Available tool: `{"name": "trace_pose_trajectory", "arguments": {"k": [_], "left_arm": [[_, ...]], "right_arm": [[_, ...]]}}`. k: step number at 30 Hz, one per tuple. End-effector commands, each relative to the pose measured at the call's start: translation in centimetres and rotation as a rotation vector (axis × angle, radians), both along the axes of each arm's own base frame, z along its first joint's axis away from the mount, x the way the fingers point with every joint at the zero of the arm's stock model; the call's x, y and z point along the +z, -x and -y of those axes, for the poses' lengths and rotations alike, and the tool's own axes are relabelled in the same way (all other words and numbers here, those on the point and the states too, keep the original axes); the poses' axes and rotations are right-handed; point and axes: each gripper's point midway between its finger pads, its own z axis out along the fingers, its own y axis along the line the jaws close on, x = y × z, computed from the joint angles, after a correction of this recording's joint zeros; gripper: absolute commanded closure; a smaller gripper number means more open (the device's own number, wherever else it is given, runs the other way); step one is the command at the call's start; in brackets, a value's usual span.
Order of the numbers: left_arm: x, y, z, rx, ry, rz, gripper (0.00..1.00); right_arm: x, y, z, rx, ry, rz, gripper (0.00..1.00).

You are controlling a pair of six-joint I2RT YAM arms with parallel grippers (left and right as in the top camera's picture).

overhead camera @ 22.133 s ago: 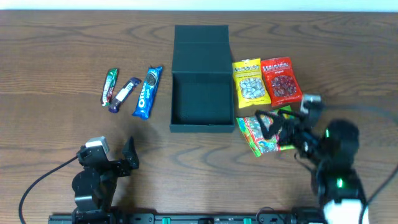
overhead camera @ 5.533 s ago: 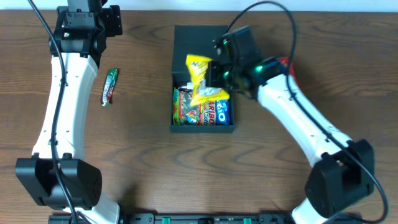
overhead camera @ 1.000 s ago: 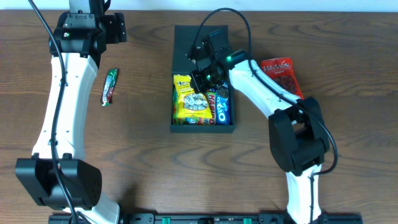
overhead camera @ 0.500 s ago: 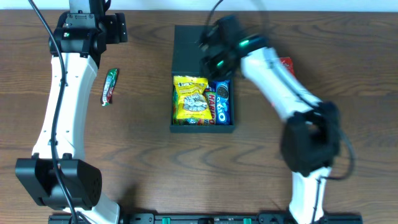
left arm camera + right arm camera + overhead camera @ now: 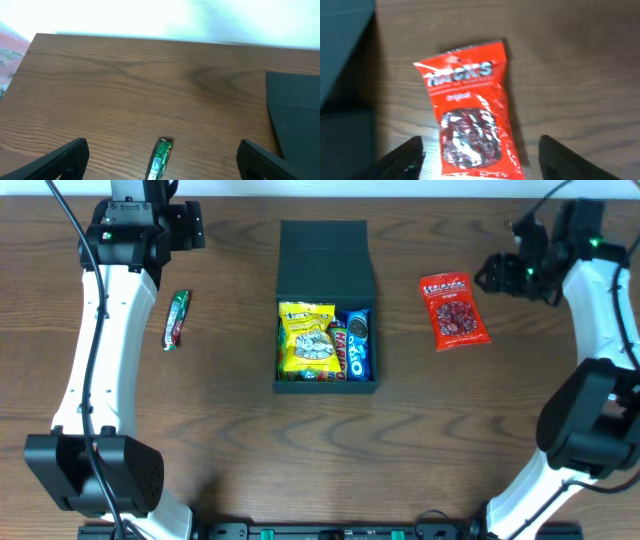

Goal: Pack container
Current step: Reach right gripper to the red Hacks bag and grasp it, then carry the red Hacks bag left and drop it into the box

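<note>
In the upper middle of the overhead frame, the container [image 5: 325, 387] sits square on the table [image 5: 230, 450] with its mouth up, so packets can be dropped straight in. It holds a yellow packet [image 5: 306, 338] lying flat on the left side and a blue biscuit packet [image 5: 361, 345] tucked along the right wall, which saves room. A green-edged bag [image 5: 300, 376] peeks out beneath the yellow one, though too little of it shows to say what it is. The lid [image 5: 325, 260] is folded back flat toward the top of the frame, out of the way of loading. Level with the box, two items lie outside it: a green bar [image 5: 177, 318] well apart at the left and a red packet [image 5: 455, 310] near the box at the right, so the packing looks unfinished. Further up, at the upper right of the overhead frame, the right pincer [image 5: 482, 155] hangs just beyond the red packet. Its jaws are spread wide and grasp nothing, and the packet sits centred between them in the wrist view, which reads as a line-up for the next pick. At the upper left, the left pincer [image 5: 162, 150] is likewise released and empty. It is held high and looks down on the green bar, clear of the box so the other arm can work.
</note>
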Motion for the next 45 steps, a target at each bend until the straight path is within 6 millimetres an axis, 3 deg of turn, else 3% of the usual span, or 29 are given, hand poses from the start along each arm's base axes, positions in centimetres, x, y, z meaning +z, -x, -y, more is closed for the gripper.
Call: {"name": "trace_pose_trajectory", "arguments": {"k": [1, 11, 18, 21, 24, 28, 29, 30, 34, 37, 41, 43, 45], "left_arm": [[-0.2, -0.1, 0.0, 0.003, 0.008, -0.004, 0.05], [-0.2, -0.1, 0.0, 0.003, 0.008, -0.004, 0.05], [-0.2, -0.1, 0.0, 0.003, 0.008, -0.004, 0.05], [-0.2, -0.1, 0.0, 0.003, 0.008, -0.004, 0.05], [-0.2, -0.1, 0.0, 0.003, 0.008, -0.004, 0.05], [-0.2, -0.1, 0.0, 0.003, 0.008, -0.004, 0.05], [-0.2, -0.1, 0.0, 0.003, 0.008, -0.004, 0.05], [-0.2, -0.1, 0.0, 0.003, 0.008, -0.004, 0.05], [-0.2, -0.1, 0.0, 0.003, 0.008, -0.004, 0.05], [-0.2, -0.1, 0.0, 0.003, 0.008, -0.003, 0.05], [-0.2, -0.1, 0.0, 0.003, 0.008, -0.003, 0.05], [-0.2, -0.1, 0.0, 0.003, 0.008, -0.003, 0.05], [-0.1, -0.1, 0.0, 0.004, 0.008, -0.001, 0.05]], "right_arm": [[-1.7, 0.3, -1.0, 0.043, -0.04, -0.009, 0.19], [-8.5, 1.5, -2.4, 0.074, -0.062, -0.125, 0.16], [-10.7, 2.0, -4.0, 0.106, -0.076, -0.178, 0.2], [-10.9, 2.0, -4.9, 0.126, -0.075, -0.183, 0.27], [-11.6, 2.1, -5.8, 0.148, -0.074, -0.197, 0.42], [-12.3, 2.4, -6.7, 0.164, -0.075, -0.218, 0.9], [-12.3, 2.4, -6.9, 0.167, -0.075, -0.218, 0.99], [-12.2, 2.3, -7.0, 0.163, -0.077, -0.218, 0.99], [-10.2, 1.3, -7.9, 0.157, -0.145, -0.198, 0.99], [-5.1, -0.8, -9.0, 0.145, -0.227, -0.139, 0.99], [3.0, -2.3, -12.3, 0.135, -0.388, -0.065, 0.99], [5.0, -2.0, -14.3, 0.129, -0.445, -0.07, 0.99], [5.5, -1.1, -16.6, 0.129, -0.473, -0.115, 0.98]]}}
